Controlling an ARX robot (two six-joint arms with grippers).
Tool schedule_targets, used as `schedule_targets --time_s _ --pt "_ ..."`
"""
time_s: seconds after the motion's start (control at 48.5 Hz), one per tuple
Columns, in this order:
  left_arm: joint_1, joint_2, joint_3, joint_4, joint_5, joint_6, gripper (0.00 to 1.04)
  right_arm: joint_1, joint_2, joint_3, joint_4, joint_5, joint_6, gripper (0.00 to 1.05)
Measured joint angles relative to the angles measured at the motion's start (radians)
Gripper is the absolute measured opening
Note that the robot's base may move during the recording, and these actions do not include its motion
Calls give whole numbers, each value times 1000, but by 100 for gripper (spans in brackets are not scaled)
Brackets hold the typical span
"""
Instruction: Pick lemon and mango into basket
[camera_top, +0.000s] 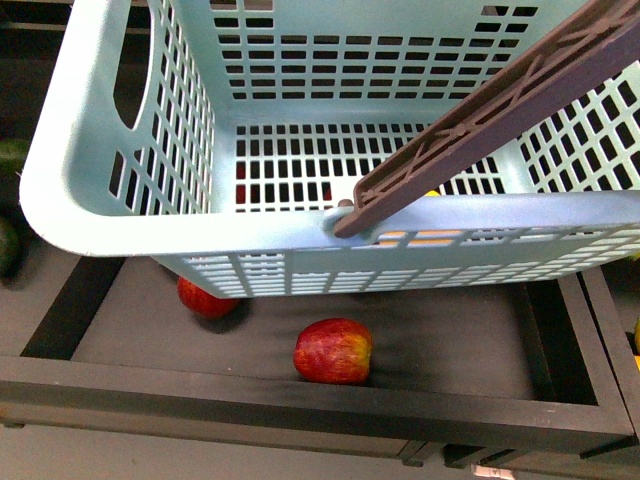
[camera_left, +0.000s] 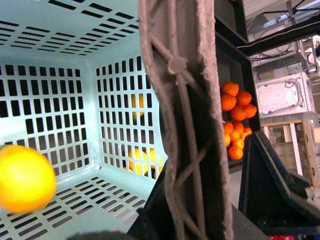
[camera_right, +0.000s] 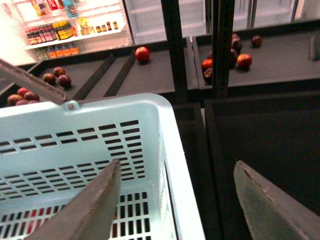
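The light turquoise basket (camera_top: 150, 215) hangs tilted above a black shelf tray and fills the front view. Its brown ribbed handle (camera_top: 480, 125) runs up to the right. In the left wrist view my left gripper (camera_left: 187, 222) is shut on this handle (camera_left: 182, 100), close to the camera. A round yellow fruit (camera_left: 25, 177), blurred, is inside the basket (camera_left: 45, 90) near its floor. More yellow fruit (camera_left: 137, 160) shows through the far lattice wall. My right gripper (camera_right: 177, 164) is open and empty, its fingers (camera_right: 95, 205) astride the basket's rim (camera_right: 175, 165). I cannot pick out a mango.
Two red apples (camera_top: 333, 351) (camera_top: 205, 298) lie in the black shelf tray (camera_top: 300, 395) under the basket. A pile of oranges (camera_left: 236, 120) sits on a shelf beside it. More apples (camera_right: 142, 53) and dark fruit (camera_right: 56, 77) lie on shelves beyond the right gripper.
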Motion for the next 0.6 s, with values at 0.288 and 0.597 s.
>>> schedule_targets --time_s 0.288,0.597 --pt "-1 0 1 0 0 -5 5 -87 -202 -228 43 -79 -129 5" --pt "-1 0 1 0 0 -4 5 -93 -349 -324 -7 -86 -139 10"
